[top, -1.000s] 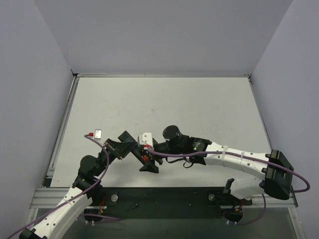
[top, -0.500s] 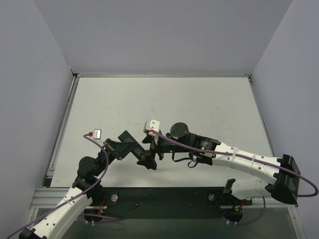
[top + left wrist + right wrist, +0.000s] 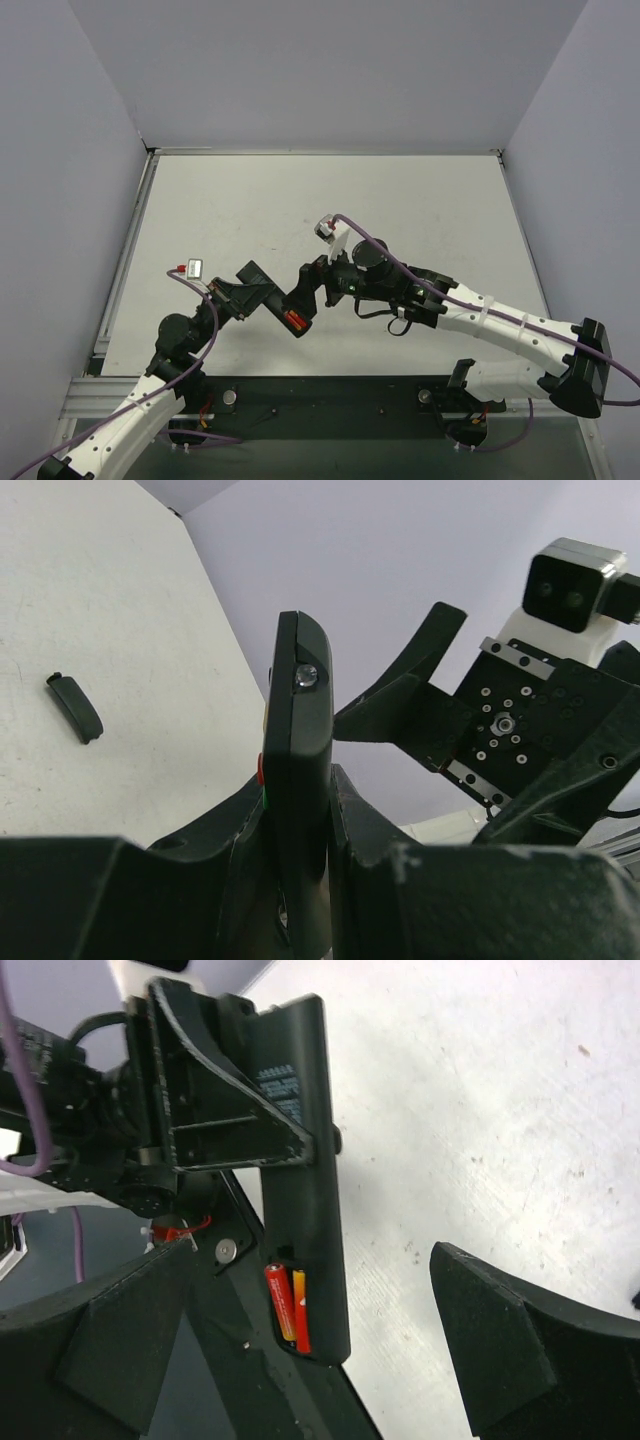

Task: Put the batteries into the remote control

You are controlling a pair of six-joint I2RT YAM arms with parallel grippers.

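We judge the remote control light, rigid, slick: the left claw clamps its body clear of the seated batteries, right claw spread wide.

Below me lies a pale, matte worktop, flecked here and there with small dark specks. From my left wrist I see a small black cover piece, slightly curved, lying flat on it by itself. Plain lavender-grey walls close three sides. Along the near edge runs a dark strip beside an aluminium rail.
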